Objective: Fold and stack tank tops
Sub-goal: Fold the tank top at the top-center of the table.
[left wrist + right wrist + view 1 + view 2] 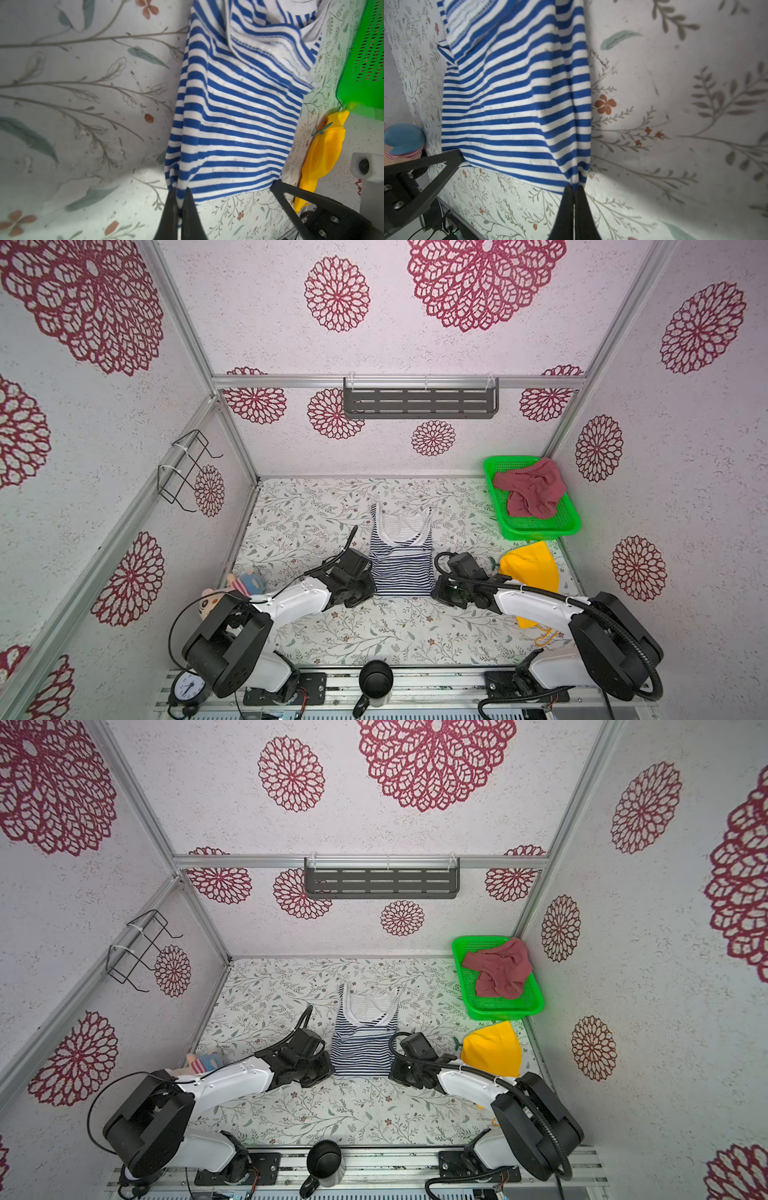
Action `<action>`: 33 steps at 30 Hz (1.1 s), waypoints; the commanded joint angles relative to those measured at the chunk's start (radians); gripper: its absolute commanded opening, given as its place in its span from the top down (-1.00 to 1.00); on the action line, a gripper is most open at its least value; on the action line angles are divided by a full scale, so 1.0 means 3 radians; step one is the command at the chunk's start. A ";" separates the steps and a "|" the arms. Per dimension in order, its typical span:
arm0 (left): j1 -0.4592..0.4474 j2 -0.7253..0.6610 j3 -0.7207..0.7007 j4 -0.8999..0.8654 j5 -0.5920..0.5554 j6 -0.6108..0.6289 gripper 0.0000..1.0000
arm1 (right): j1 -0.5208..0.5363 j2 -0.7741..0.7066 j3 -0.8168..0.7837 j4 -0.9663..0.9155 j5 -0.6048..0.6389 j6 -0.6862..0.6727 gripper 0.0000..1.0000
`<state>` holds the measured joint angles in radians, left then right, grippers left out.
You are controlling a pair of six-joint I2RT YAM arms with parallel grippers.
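Observation:
The navy-and-white striped tank top (401,568) (363,1048) lies flat mid-table, straps toward the back wall. My left gripper (372,592) (180,190) is shut on its near left hem corner, with a pinch of striped cloth (239,114) bunched between the jaws. My right gripper (434,592) (574,187) is shut on the near right hem corner of the same top (517,104). The hem is stretched between the two. The maroon tank top (532,489) (498,969) lies crumpled in the green basket (540,533) at the back right.
A yellow cloth (530,568) (324,149) lies right of the right arm, partly under it. Plush toys (245,580) sit at the left wall. A black mug (376,680) and a clock (189,689) stand on the front rail. A grey shelf (419,400) hangs on the back wall.

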<state>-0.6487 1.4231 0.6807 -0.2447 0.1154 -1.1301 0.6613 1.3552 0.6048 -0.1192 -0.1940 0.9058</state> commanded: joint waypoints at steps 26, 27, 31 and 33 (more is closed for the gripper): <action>0.0771 0.0912 0.2134 -0.0447 0.0113 0.1209 1.00 | -0.0564 0.0883 0.2407 -0.1139 0.0495 -0.1596 1.00; 0.0807 0.0983 0.2226 -0.0457 0.0153 0.1241 1.00 | -0.0590 0.0944 0.2493 -0.1141 0.0489 -0.1624 1.00; 0.0946 0.1267 0.2541 -0.0420 0.0342 0.1311 1.00 | -0.0681 0.1174 0.2762 -0.1151 0.0454 -0.1707 1.00; 0.1004 0.1431 0.2710 -0.0401 0.0446 0.1323 1.00 | -0.0732 0.1286 0.2870 -0.1128 0.0429 -0.1729 1.00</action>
<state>-0.3771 1.8042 1.4399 -0.3855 0.2001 -0.7715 0.4679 1.7229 1.4136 -0.4461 -0.0643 0.4316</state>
